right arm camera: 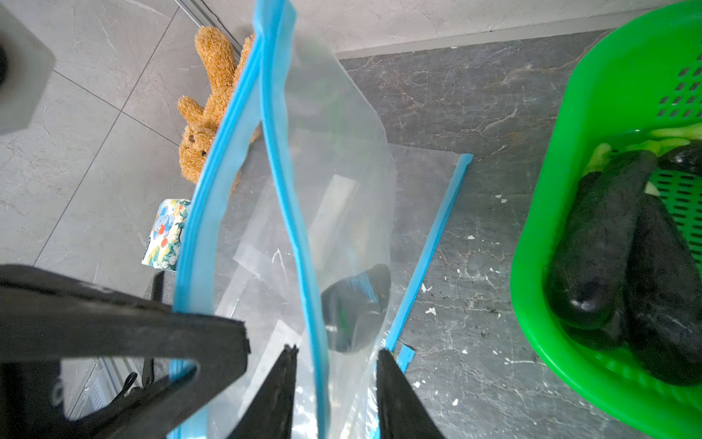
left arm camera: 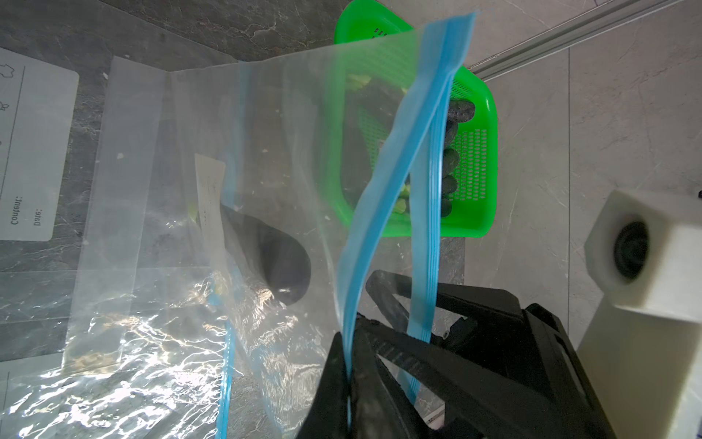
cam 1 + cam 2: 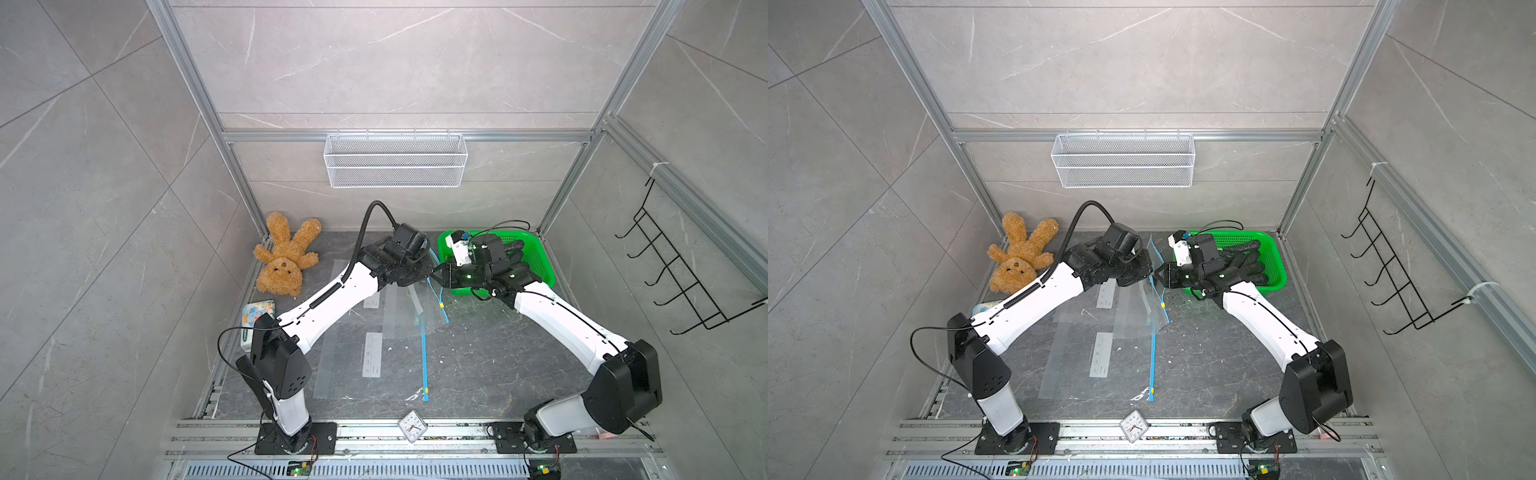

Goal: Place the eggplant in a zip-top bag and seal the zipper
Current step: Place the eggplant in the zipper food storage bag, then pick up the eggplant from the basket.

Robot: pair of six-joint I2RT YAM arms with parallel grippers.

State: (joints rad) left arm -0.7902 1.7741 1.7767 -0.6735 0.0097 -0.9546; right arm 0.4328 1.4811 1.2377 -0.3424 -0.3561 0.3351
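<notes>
One eggplant lies low inside the raised clear zip-top bag, whose two blue zipper lips stand parted. More dark eggplants, at least three but overlapping too much for an exact count, are heaped in the single green basket at the far right of the table. At least two further bags lie flat on the table, each with a white label panel. One panel reads "Content:" and "Date:"; its other marks are too small to read. There is one each of: brown teddy bear, printed tissue pack with illegible lettering, small clock on the near rail, white wire basket on the back wall, and black hook rack on the side wall. Both arms reach forward from the near rail with elbows bent outward, and their wrists meet over the far middle of the table, just beside the green basket. The left gripper is pressed together on one zipper lip. The right gripper has its jaws spread to either side of the other lip, not closed on it.
</notes>
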